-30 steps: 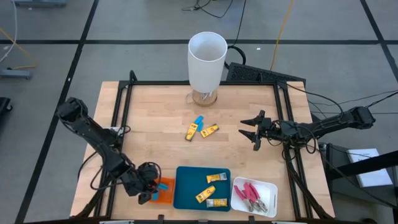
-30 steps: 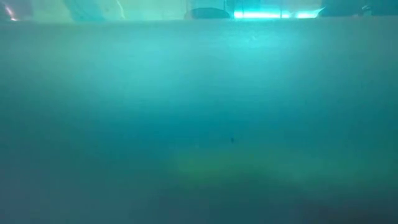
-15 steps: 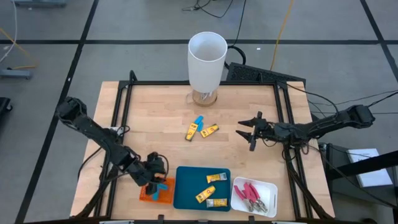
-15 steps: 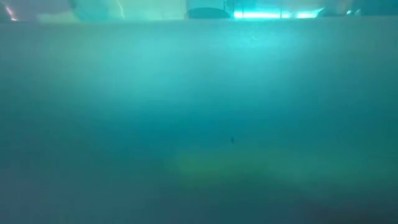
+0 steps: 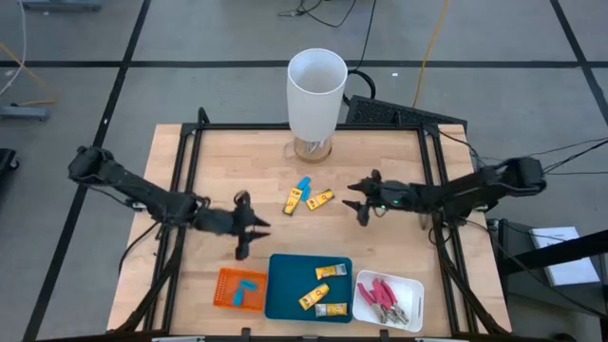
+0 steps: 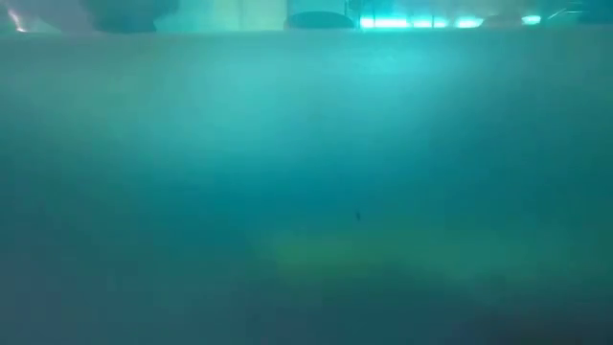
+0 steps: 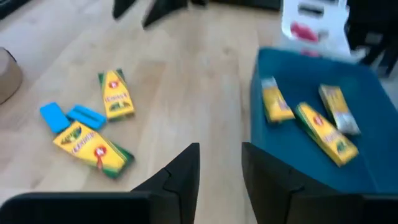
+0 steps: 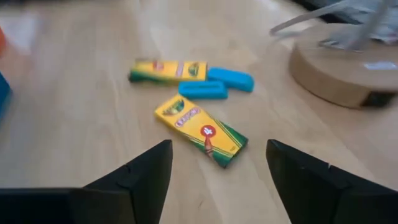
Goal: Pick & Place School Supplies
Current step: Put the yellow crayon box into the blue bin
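Two yellow crayon boxes [image 5: 293, 199] [image 5: 320, 199] and light-blue blocks [image 5: 303, 183] lie flat on the wooden table [image 5: 228, 161]. In the right wrist view they show as boxes [image 8: 202, 132] [image 8: 168, 70] and blocks [image 8: 202, 89] [image 8: 231, 79]. My right gripper [image 5: 355, 201] [image 8: 217, 168] is open, just right of them. My left gripper [image 5: 249, 226] [image 7: 221, 168] is open, left of them and beyond the trays. Two blue blocks lie in the orange tray [image 5: 224, 294]. Three yellow boxes [image 5: 321, 285] lie in the teal tray [image 5: 281, 285], red-handled tools [image 5: 383, 293] in the white tray [image 5: 410, 285].
A tall white cylinder [image 5: 316, 85] stands on a round base at the table's far edge, beyond the loose items. The three trays line the near edge. The loose items lie between the grippers, bare wood on the table's left half. The low view shows only a teal blur.
My left gripper has left the orange tray and moved toward the far edge and to the right, reaching the table's middle; the two blue blocks stay in the tray. My right gripper has moved left toward the loose yellow boxes.
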Action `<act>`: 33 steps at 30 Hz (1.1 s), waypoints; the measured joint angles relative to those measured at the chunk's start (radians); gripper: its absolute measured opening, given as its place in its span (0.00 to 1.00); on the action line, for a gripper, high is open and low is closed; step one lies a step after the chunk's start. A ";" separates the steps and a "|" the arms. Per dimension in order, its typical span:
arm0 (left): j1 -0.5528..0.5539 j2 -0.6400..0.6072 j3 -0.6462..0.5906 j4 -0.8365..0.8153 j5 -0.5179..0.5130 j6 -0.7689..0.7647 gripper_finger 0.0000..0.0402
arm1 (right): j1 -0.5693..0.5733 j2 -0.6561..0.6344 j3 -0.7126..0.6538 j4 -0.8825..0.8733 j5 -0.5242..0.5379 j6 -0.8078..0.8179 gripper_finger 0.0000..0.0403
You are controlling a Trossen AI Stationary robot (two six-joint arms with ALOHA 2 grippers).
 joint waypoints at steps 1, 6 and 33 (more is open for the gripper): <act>0.038 -0.008 -0.038 0.066 0.037 0.008 0.29 | -0.013 0.034 0.034 -0.026 -0.017 -0.041 0.63; 0.220 -0.019 -0.220 0.395 0.181 -0.042 0.26 | -0.091 0.180 0.265 -0.304 -0.088 -0.261 0.63; 0.372 -0.018 -0.324 0.568 0.176 -0.121 0.31 | -0.226 0.500 0.547 -0.601 -0.387 -0.565 0.62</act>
